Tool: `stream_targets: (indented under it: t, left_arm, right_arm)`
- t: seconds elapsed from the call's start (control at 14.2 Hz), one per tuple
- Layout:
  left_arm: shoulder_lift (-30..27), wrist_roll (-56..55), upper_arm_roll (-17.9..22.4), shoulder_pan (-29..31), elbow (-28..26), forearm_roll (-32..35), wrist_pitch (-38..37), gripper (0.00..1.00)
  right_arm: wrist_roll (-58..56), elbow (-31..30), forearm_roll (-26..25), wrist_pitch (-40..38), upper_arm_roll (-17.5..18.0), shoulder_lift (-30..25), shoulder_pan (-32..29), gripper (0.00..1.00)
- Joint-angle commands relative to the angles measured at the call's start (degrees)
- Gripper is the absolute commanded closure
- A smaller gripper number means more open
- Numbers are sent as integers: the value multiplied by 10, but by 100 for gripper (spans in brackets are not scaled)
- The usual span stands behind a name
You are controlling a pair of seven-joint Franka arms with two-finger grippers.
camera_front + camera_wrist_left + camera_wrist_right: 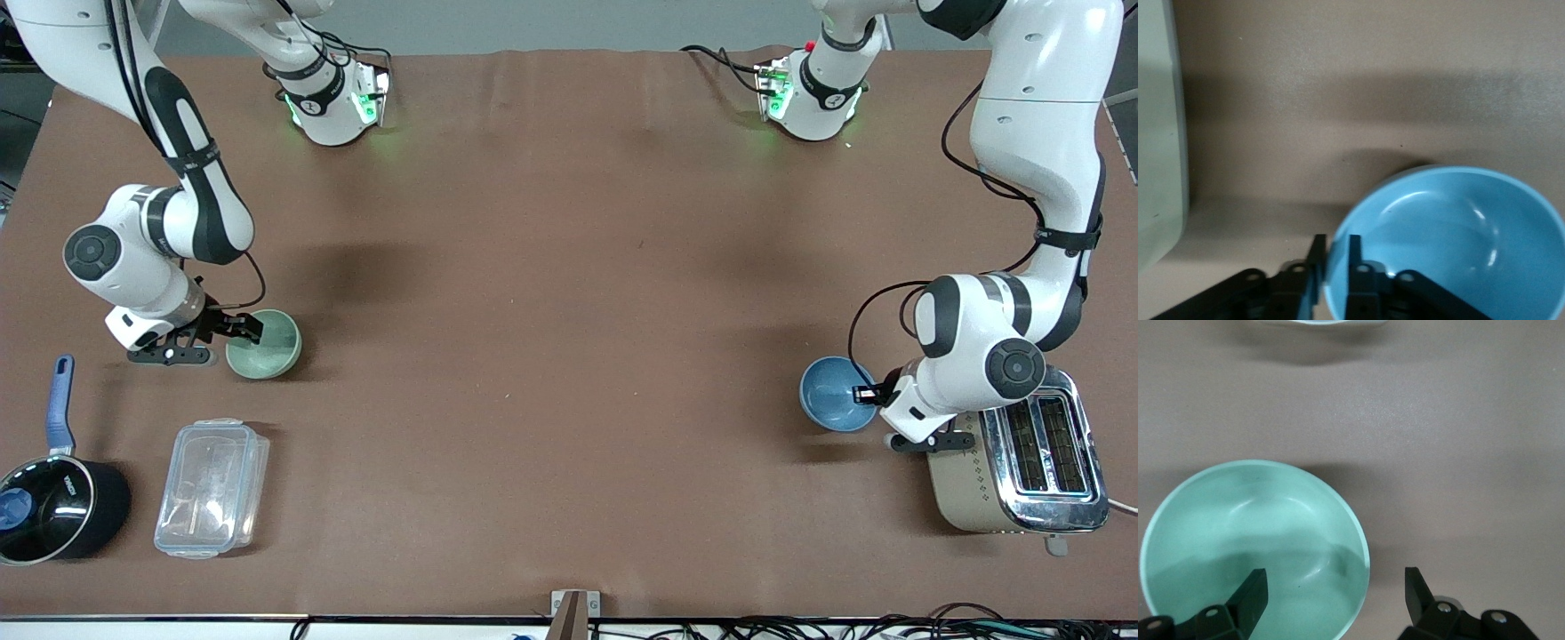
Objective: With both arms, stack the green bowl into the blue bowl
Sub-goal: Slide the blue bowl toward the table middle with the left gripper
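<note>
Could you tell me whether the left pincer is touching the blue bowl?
Not yet: the left wrist view shows the left pincer still closing around the blue bowl rim.

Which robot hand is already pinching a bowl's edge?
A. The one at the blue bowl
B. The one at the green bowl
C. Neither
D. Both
C: the left gripper has its fingers still closing around the blue bowl rim, one inside and one outside, while the right gripper is wide open, straddling the green bowl rim without touching it.
</note>
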Motion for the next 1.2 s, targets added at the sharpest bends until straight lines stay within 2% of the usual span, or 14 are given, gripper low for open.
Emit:
stream_targets:
  t: [0.0, 0.14, 0.28, 0.35, 0.56, 0.77, 0.84, 0.98, 1.05, 1.12]
  left_arm:
    - [-13, -7, -38, -2, 4, -20, -10, 100]
    - [-19, -40, -89, -4, 10, -58, -11, 100]
    - [-18, -95, -157, -11, 16, -53, -10, 100]
    - [-13, -129, -166, -38, 32, -54, -8, 100]
    - [13, -235, -164, -143, 61, -37, -6, 100]
    - [63, -334, -160, -215, 115, -13, -4, 100]
    - [77, -351, -158, -234, 128, -9, -2, 100]
    - [93, -382, -150, -266, 133, -9, 19, 99]
    - [97, -393, -145, -277, 133, -9, 32, 97]
    - [102, -400, -140, -285, 133, -9, 40, 96]
  right_arm:
    - [-6, -6, -1, 7, 3, 3, -9, 22]
    - [-6, -7, 0, 25, 3, 9, -10, 25]
    - [-6, -7, 0, 26, 3, 13, -11, 37]
    - [-6, -7, 0, 27, 3, 13, -11, 43]
    - [-5, -7, 1, 45, 3, 24, -17, 50]
    - [-5, -6, 2, 48, 3, 26, -19, 60]
    - [-5, -6, 3, 48, 3, 26, -19, 66]
    - [-4, -5, 11, 50, 4, 26, -23, 88]
    - [-2, -5, 31, 50, 3, 25, -22, 97]
    - [-1, -5, 50, 43, 4, 23, -20, 100]
